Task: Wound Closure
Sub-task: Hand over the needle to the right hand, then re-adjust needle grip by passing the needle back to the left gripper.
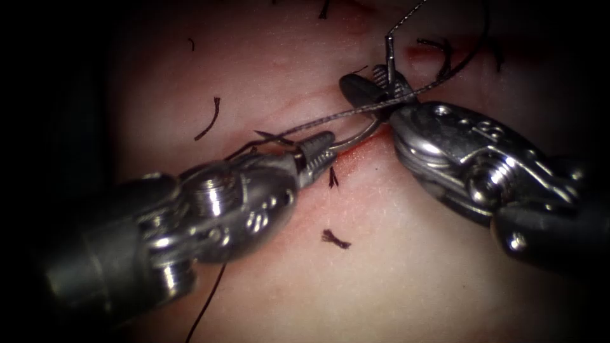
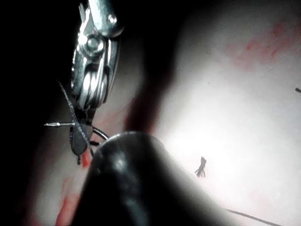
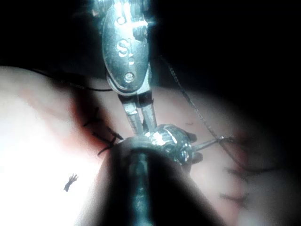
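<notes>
Steel needle [image 1: 359, 135], one, pinched by both hands: left hand [image 1: 319, 152] near one end, right hand [image 1: 375, 89] near the other.

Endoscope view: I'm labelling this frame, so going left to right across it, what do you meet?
Left tool, gripping the needle → frayed cut end of thread lying on the tissue → needle, curving between the two tools → right tool, holding the needle's other end.
</notes>
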